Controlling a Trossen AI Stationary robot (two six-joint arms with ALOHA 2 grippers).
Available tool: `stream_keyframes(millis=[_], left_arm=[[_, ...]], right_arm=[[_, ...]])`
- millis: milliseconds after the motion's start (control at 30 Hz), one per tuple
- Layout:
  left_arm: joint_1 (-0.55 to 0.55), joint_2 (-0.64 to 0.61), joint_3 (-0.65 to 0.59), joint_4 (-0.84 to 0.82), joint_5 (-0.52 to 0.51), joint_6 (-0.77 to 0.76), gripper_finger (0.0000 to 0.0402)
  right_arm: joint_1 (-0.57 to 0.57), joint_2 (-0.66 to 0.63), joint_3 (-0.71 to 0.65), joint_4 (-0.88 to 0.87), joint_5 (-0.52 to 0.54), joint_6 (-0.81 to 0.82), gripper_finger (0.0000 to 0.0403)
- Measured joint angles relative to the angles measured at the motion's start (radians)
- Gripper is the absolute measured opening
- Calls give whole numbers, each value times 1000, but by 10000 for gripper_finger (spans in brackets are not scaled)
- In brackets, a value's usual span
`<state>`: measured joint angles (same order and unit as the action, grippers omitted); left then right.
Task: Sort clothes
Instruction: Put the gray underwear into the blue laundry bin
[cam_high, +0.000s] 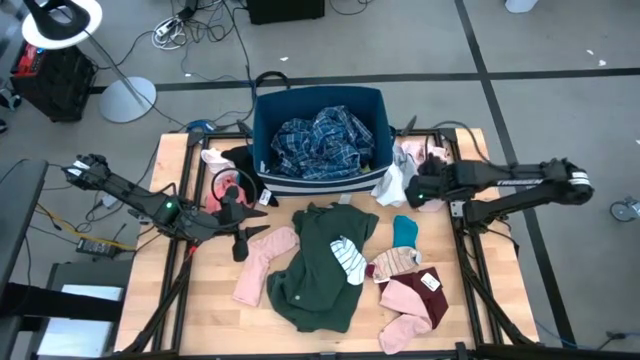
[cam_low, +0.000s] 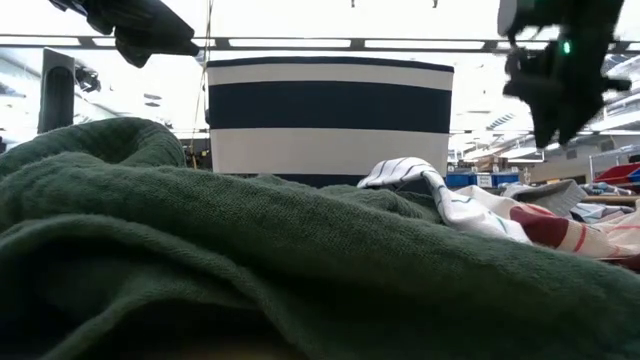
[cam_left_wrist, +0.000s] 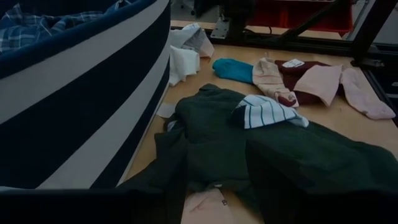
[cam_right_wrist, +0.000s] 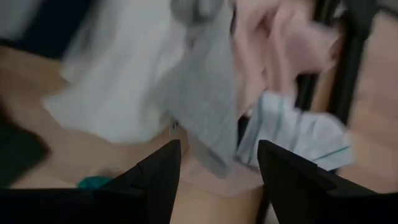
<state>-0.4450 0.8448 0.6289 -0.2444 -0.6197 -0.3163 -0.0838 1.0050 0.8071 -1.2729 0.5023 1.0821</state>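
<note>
1. The dark blue bin (cam_high: 320, 140) with white stripes stands at the twelve o'clock edge of the wooden desk (cam_high: 200, 290), and the blue-white plaid shirt (cam_high: 322, 140) lies crumpled inside it.
2. The dark green top (cam_high: 322, 265) sprawls at the middle of the desk, toward six o'clock of the bin, with a white striped sock (cam_high: 348, 257) lying on it.
3. A pink piece (cam_high: 262, 262) lies just beside the green top at its nine o'clock side.
4. At three o'clock of the green top sit a teal sock (cam_high: 405, 231), a beige sock (cam_high: 392, 263) and, toward five o'clock, a maroon garment (cam_high: 425, 293) bearing a white tag, with a pink item (cam_high: 403, 315) touching it.
5. White and pink small items (cam_high: 405, 165) are heaped at the bin's three o'clock corner; more pink and red pieces (cam_high: 222, 185) lie at its nine o'clock corner.
6. The left tool (cam_high: 240, 215) hovers over the desk near the bin's eight o'clock corner, released, its fingers spread and grasping nothing.
7. The right tool (cam_high: 420, 188) hangs just above the heap at three o'clock of the bin; in the right wrist view its dark fingers (cam_right_wrist: 163, 174) stand apart with cloth between and beyond them, and it grasps nothing.
</note>
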Motion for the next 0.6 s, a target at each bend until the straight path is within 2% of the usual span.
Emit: stream_keyframes(millis=[167,367,467,600], left_arm=[[0,0,0,0,0,1,163],[0,0,0,-1,0,2,163],[0,0,0,-1,0,2,163],[0,0,0,-1,0,2,163]], right_arm=[[-60,-5,-165,170,-59,-15,214],[-142,-4,-248,277,-101,-90,202],[-158,-5,-252,325,-111,-140,149],[-160,-5,-225,342,-114,-194,30]])
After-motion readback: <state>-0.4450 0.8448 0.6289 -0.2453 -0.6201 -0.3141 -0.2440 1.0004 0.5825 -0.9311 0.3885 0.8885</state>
